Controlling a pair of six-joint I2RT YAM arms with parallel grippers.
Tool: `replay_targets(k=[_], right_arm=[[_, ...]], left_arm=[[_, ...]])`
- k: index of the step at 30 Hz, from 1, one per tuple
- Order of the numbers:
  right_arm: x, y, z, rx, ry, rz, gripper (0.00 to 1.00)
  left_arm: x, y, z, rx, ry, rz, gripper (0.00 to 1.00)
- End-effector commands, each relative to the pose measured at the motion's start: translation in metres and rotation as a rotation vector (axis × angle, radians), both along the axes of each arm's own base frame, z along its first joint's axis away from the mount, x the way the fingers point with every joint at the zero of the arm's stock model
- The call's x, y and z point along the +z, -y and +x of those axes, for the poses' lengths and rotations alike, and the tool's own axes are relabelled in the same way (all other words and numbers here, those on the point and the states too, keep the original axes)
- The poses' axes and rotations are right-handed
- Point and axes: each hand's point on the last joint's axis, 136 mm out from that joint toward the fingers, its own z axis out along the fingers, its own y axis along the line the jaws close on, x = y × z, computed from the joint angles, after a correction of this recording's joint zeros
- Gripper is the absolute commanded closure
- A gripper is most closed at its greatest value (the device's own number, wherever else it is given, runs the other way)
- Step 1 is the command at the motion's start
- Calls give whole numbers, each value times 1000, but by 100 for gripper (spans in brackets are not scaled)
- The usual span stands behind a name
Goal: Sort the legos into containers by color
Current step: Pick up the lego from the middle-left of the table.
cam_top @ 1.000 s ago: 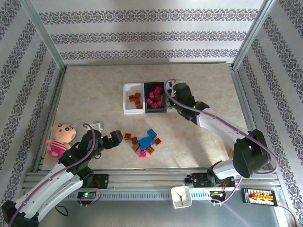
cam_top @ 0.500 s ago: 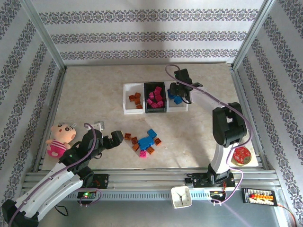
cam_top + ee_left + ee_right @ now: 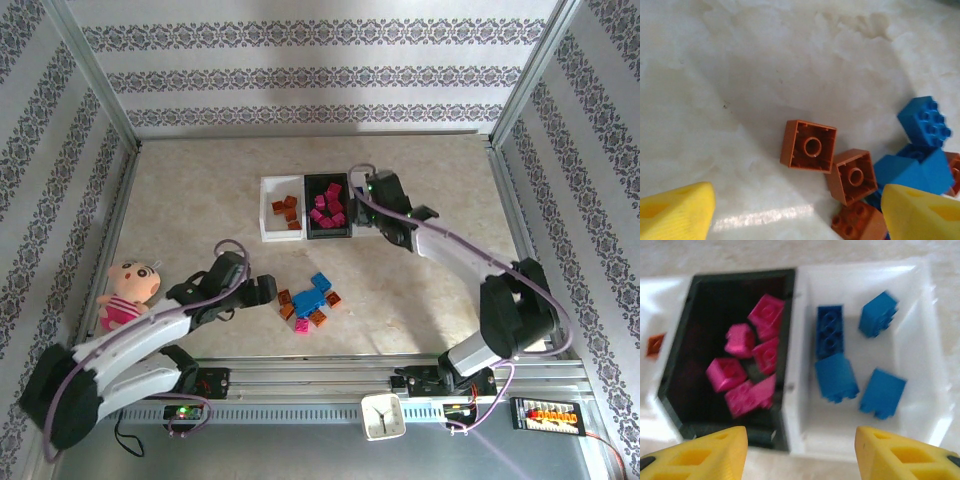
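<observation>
Just beyond the right claw point(image 3: 802, 452) stand the joined containers point(image 3: 799, 405): the black middle bin holds magenta legos point(image 3: 752, 360), the white bin to its right four blue legos point(image 3: 835, 375), the left white bin orange-brown legos point(image 3: 655, 344). Between the left claw point(image 3: 797, 212) fingers, two loose orange-brown bricks point(image 3: 808, 146) lie upside-down, with loose blue bricks point(image 3: 925, 120) by its right finger.

L claw point(image 3: 799, 214) & R claw point(image 3: 801, 452), jaws apart, nothing gripped, both arms outstretched.

An upturned orange-brown lego point(image 3: 808, 146) lies hollow side up on the pale marbled table point(image 3: 740, 60). Just to its lower right a second orange-brown lego point(image 3: 853, 176) also shows its hollow, and a third orange-brown lego point(image 3: 855, 226) below that lies studs up. Blue legos point(image 3: 924, 120) cluster farther right. Below it, the left gripper point(image 3: 797, 214) has its yellow fingers point(image 3: 677, 210) spread wide, gripping nothing.
</observation>
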Motion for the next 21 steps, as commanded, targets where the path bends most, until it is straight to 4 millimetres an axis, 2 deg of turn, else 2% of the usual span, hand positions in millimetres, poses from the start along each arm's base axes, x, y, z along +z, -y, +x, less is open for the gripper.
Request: replay_targets(k=[1,4,10,15,21], right_arm=[[-7,-4,-19,18,15,28,41],[-11,-1,-35,22,11,47,41],[-12,4,-53,31,16,77,41],[-9,8,-59,28,28,82,41],[-9,12,-64,20,37,84,41]], left_arm=[[11,16,30,-56,84,41,20],[-1,22,38,-84,55,93,22],[-25,15,42,-107,17,224,22],[-42,19,41,-136,-18,271,35],[-49,19,28,-132,-33,245,55]])
